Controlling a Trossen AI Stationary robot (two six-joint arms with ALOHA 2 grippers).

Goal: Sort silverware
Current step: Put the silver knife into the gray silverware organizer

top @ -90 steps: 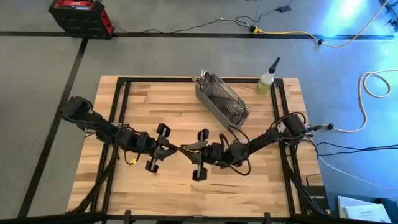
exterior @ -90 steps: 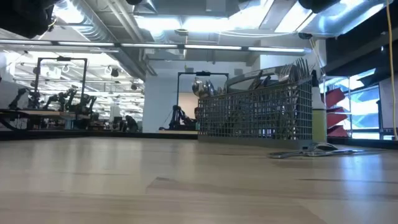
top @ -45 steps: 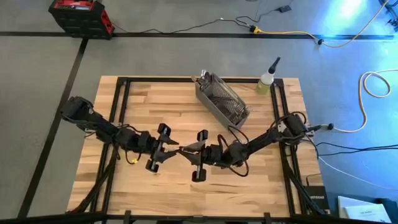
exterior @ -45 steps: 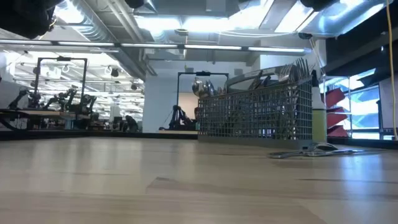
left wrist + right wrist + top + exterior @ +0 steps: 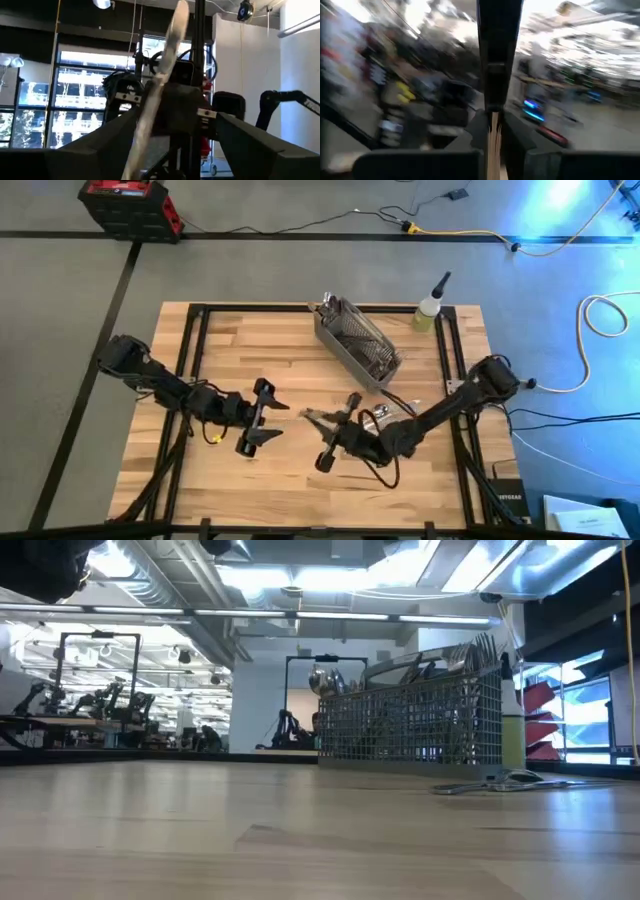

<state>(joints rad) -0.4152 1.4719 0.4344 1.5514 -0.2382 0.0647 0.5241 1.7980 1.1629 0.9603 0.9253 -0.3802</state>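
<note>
A spoon (image 5: 155, 95) is sitting pinched in the right gripper, and could be slipping free since the left gripper, spread, is apart

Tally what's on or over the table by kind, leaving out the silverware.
Mesh basket: 1
Squeeze bottle: 1
Robot arm: 2, ending in the left gripper and the right gripper over the middle of the table
Total: 4
</note>
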